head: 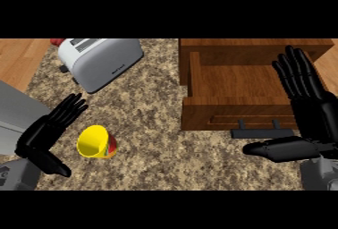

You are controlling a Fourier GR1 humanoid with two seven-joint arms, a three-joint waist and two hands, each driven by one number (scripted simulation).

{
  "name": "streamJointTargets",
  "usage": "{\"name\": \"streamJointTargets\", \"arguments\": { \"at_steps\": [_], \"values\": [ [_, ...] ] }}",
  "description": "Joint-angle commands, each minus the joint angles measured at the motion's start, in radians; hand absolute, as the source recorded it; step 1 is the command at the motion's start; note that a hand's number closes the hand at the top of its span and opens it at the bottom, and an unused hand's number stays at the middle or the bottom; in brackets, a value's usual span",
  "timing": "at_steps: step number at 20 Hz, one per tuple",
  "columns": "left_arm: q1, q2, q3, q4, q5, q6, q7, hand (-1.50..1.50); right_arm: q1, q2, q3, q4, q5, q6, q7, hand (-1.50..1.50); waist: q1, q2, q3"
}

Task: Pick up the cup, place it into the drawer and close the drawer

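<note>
A yellow cup (95, 142) with a red patterned side stands upright on the speckled counter (152, 112) at the lower left, its mouth facing up. My left hand (48, 132) is open just left of the cup, fingers straight and apart from it. A wooden drawer (231, 85) stands pulled open at the upper right, its inside bare, with a dark handle (263, 133) on its front. My right hand (305, 103) is open over the drawer's right side, fingers pointing up, thumb stretched left near the handle.
A silver toaster (99, 58) sits at the upper left of the counter, with a red thing (57, 41) behind it. A grey appliance edge (16, 112) shows at the far left. Wooden flooring (20, 56) lies beyond the counter's left side.
</note>
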Motion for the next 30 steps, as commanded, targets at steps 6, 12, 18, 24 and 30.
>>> {"name": "streamJointTargets", "arguments": {
  "at_steps": [6,12,18,24,30],
  "values": [
    [-0.088,0.037,-0.033,0.406,-0.237,-0.005,-0.37,-1.5,-0.042,-0.052,-0.096,-0.021,-0.091,0.045,0.065,-1.5,-0.007,0.002,-0.001],
    [-0.178,0.009,-0.072,0.621,-0.335,0.113,-0.545,-1.5,-0.081,-0.051,-0.077,-0.001,-0.072,0.043,0.083,-1.5,-0.017,0.005,-0.002],
    [-0.238,-0.016,-0.07,0.737,-0.341,0.165,-0.622,-1.5,-0.07,-0.015,-0.037,-0.009,-0.034,0.023,0.057,-1.5,-0.023,0.008,-0.003],
    [-0.252,0.006,-0.073,0.797,-0.341,0.135,-0.692,-1.5,-0.07,-0.009,-0.033,0.003,-0.03,0.025,0.048,-1.5,-0.031,0.014,-0.006],
    [-0.301,-0.045,-0.097,0.828,-0.364,0.172,-0.704,-1.5,-0.089,-0.034,-0.059,0.028,-0.043,0.043,0.046,-1.5,-0.025,0.011,-0.004]
  ]
}}
